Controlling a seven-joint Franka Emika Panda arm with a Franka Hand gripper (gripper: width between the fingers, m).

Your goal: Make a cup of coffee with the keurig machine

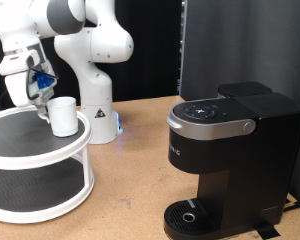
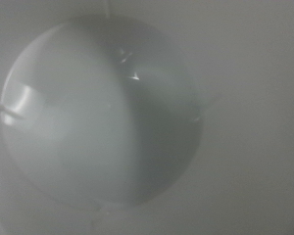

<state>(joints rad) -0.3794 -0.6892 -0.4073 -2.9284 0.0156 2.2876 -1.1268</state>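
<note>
The cup (image 1: 63, 116), a small white mug, stands on the top tier of a white two-tier round stand (image 1: 20, 150) at the exterior view's left. My gripper (image 1: 41, 103) hangs at the cup's left rim, right against it. The wrist view is filled by a blurred round white hollow, the cup's inside (image 2: 103, 117); no fingers show there. The keurig machine (image 1: 230, 150), black with a silver-trimmed lid that is down, stands at the exterior view's right. Its round drip tray (image 1: 190, 215) carries nothing.
The robot's white base (image 1: 98, 110) stands behind the stand on the brown tabletop (image 1: 130, 190). A dark panel (image 1: 245, 45) rises behind the machine. The stand's lower tier (image 1: 35, 190) shows nothing on it.
</note>
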